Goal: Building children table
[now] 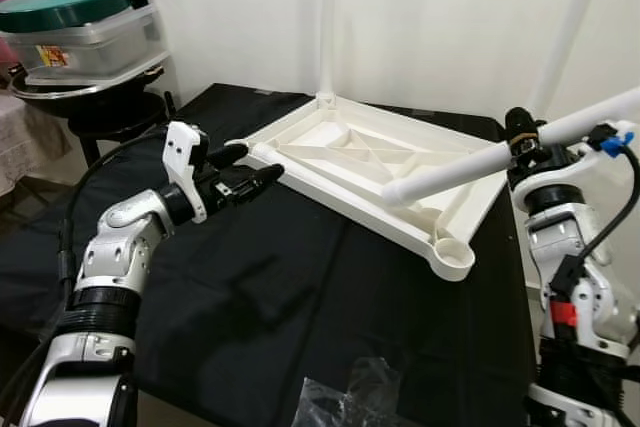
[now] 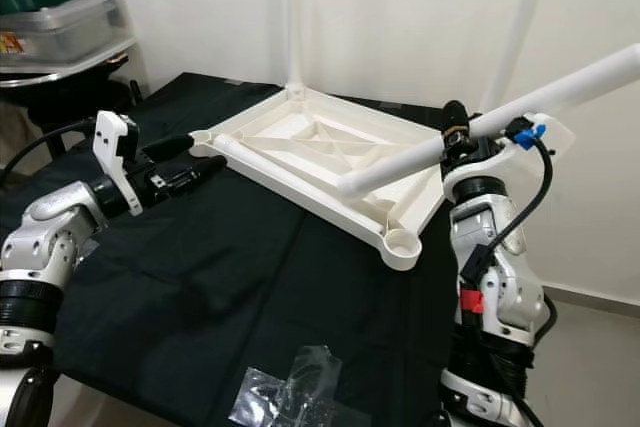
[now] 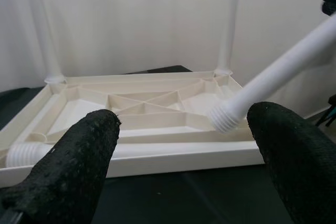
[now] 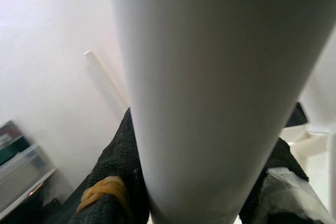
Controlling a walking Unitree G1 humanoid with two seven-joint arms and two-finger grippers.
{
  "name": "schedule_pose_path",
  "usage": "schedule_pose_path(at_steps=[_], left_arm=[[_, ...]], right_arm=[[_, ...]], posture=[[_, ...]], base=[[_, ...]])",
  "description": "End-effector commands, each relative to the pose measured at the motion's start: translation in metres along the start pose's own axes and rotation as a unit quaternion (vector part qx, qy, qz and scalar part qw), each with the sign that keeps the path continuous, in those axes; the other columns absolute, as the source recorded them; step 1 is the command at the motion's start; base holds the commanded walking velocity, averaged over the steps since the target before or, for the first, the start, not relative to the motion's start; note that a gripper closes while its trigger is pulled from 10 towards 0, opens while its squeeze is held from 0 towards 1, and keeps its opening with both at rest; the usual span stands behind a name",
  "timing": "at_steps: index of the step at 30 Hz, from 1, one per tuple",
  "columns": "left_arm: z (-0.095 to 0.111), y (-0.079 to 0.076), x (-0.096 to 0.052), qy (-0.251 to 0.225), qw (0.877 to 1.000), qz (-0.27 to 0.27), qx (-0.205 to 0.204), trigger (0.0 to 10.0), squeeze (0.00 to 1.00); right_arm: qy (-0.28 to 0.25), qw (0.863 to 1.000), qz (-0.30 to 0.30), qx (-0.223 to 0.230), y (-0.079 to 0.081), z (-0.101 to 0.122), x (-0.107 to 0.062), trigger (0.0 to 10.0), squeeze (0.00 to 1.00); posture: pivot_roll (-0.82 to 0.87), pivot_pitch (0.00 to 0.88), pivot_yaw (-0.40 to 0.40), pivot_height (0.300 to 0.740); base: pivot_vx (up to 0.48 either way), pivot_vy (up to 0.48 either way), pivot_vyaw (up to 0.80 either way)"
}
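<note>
The right pincer [image 2: 455, 134] is squeezing a white leg [image 2: 470, 132] over the upside-down tabletop [image 1: 340, 152] lying on the desk [image 1: 250, 287], so it should be lowering the ridged tip straight into the near-right hole [image 1: 452, 247] while the left pincer [image 1: 255, 169], fingers apart, is hovering near the left corner.

Both silver arms are showing ribbed black joint bands and trailing black cables. The left gripper [image 1: 248, 169] is wearing a white bracket; the right gripper [image 1: 520, 143] is carrying blue and red connectors.
</note>
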State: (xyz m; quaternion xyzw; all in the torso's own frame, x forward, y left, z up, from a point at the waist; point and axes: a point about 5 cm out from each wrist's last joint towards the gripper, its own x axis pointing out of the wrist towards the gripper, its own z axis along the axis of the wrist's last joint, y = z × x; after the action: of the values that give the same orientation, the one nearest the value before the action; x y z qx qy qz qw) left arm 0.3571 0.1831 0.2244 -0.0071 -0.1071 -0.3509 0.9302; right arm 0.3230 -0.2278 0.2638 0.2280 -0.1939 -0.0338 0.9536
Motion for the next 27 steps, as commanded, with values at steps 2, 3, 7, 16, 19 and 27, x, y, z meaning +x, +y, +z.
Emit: schedule_pose_path(at_steps=[2,3,7,16,19,27], left_arm=[[-0.008,0.0,-0.005,0.009,1.0,0.014,-0.006,10.0,1.0],[-0.009,0.001,-0.005,0.011,1.0,0.017,-0.005,10.0,1.0],[-0.012,0.002,-0.004,0.011,0.999,0.031,-0.009,10.0,1.0],[-0.019,-0.006,0.0,0.011,0.999,0.039,-0.021,10.0,1.0],[-0.018,-0.005,-0.002,0.009,0.999,0.043,-0.026,10.0,1.0],[-0.02,-0.007,-0.004,0.011,0.999,0.045,-0.028,10.0,1.0]], right_arm=[[-0.014,1.0,0.021,-0.016,0.01,-0.001,0.004,0.0,0.0],[-0.016,0.999,0.022,-0.024,0.01,-0.002,0.004,0.0,0.0],[-0.024,0.998,0.024,-0.055,0.009,-0.003,0.004,0.0,0.0],[-0.076,0.982,0.034,-0.169,0.009,-0.001,0.007,0.0,0.0],[-0.093,0.962,0.072,-0.247,0.02,-0.005,0.008,0.0,0.0],[-0.045,0.97,0.124,-0.204,0.036,-0.046,0.006,0.0,0.0]], posture=[[0.02,0.0,-0.03,0.74],[0.02,0.0,-0.029,0.74],[0.02,0.0,-0.026,0.74],[0.03,0.0,-0.024,0.74],[0.04,0.0,-0.028,0.74],[0.06,0.0,-0.031,0.74]], base=[[0.0,0.0,0.0],[0.0,0.0,0.0],[0.0,0.0,0.0],[0.0,0.0,0.0],[0.0,0.0,0.0],[0.0,0.0,0.0]])
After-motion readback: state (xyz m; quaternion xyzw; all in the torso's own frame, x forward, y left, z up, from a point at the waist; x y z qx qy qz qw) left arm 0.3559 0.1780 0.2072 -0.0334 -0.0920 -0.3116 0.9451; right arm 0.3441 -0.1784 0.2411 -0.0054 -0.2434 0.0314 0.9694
